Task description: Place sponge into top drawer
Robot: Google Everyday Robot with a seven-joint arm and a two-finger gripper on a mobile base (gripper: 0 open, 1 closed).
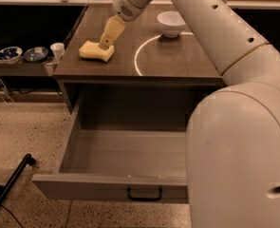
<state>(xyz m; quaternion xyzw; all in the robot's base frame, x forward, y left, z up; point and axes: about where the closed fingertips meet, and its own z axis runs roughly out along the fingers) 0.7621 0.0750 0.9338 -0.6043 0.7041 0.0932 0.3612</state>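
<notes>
The pale yellow sponge (93,52) lies on the left part of the dark wooden cabinet top (177,63). My gripper (104,45) reaches down from the upper right, and its tip sits at the sponge's upper right edge, touching it or just above it. The top drawer (106,186) is pulled fully out below the cabinet top and nothing shows inside it. Its dark pull handle (144,194) is on the front panel. My white arm (234,127) fills the right foreground and hides the drawer's right part.
A white bowl (171,23) stands at the back of the cabinet top, beside a bright ring of light (138,56). A low shelf on the left holds two small dishes (9,54) and a white cup (57,50). A black bar (11,186) lies on the speckled floor at lower left.
</notes>
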